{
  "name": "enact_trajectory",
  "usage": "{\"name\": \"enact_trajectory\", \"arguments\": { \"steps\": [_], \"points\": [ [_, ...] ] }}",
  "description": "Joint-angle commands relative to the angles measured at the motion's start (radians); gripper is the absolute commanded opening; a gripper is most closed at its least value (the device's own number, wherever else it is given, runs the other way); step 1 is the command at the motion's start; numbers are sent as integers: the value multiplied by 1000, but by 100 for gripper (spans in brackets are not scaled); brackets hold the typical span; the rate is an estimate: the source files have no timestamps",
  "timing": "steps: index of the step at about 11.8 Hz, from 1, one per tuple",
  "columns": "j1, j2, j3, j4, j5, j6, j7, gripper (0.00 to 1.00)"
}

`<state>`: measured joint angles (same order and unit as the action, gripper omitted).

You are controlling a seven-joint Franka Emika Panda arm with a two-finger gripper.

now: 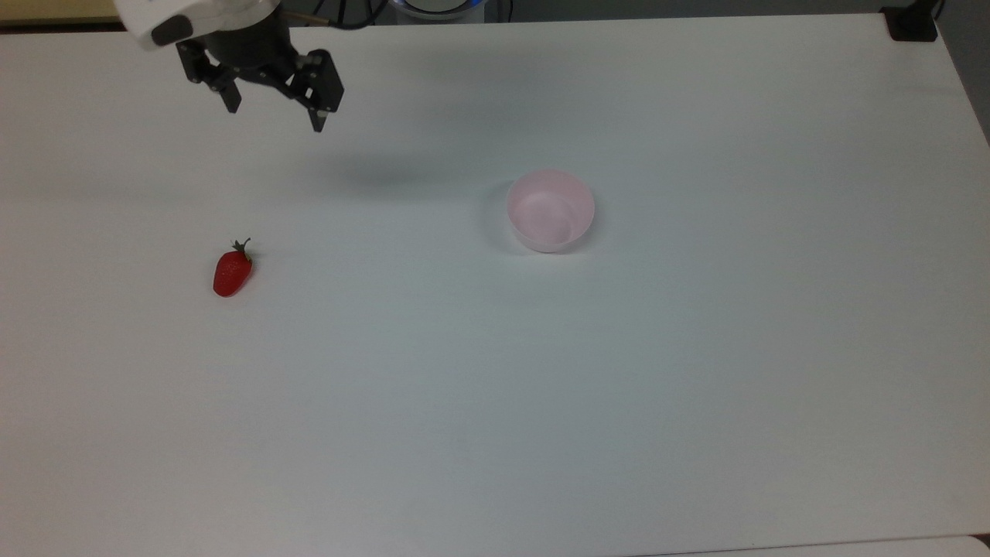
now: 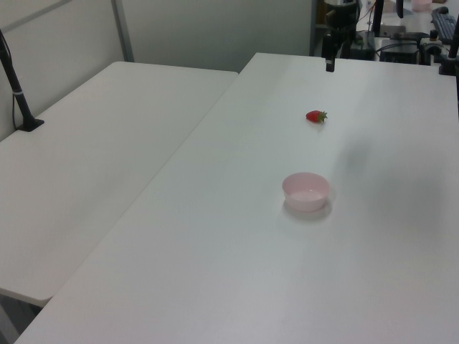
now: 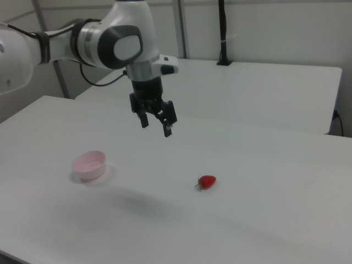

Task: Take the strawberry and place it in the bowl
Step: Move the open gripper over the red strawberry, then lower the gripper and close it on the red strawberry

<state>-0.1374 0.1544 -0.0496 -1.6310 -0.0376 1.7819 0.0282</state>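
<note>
The red strawberry [image 1: 232, 271] with its green cap lies on the white table [image 1: 495, 387] at the top view's left; it also shows as the strawberry [image 2: 315, 116] and the strawberry [image 3: 207, 181]. The pale pink bowl [image 1: 551, 210] stands upright and empty near the table's middle, seen too as the bowl [image 2: 306, 191] and the bowl [image 3: 90, 165]. My gripper [image 1: 274, 114] hangs open, high above the table, up and to the right of the strawberry in the top view. In the right view the gripper [image 3: 156, 127] hovers between bowl and strawberry. Nothing is between its fingers.
A second white table [image 2: 93, 165] adjoins on the left view's left, with a black post [image 2: 16, 86] at its edge. A black clamp [image 1: 911, 23] sits at the top view's far right corner. Equipment [image 2: 416, 39] stands behind the table in the left view.
</note>
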Motion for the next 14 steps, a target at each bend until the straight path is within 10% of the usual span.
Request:
{"name": "enact_trajectory", "arguments": {
  "steps": [1, 9, 14],
  "points": [
    [-34, 36, 0, -9, -13, 62, -7, 100],
    [-77, 198, 0, -12, -45, 201, 5, 100],
    [-110, 278, 0, -9, -33, 318, 294, 93]
  ]
}}
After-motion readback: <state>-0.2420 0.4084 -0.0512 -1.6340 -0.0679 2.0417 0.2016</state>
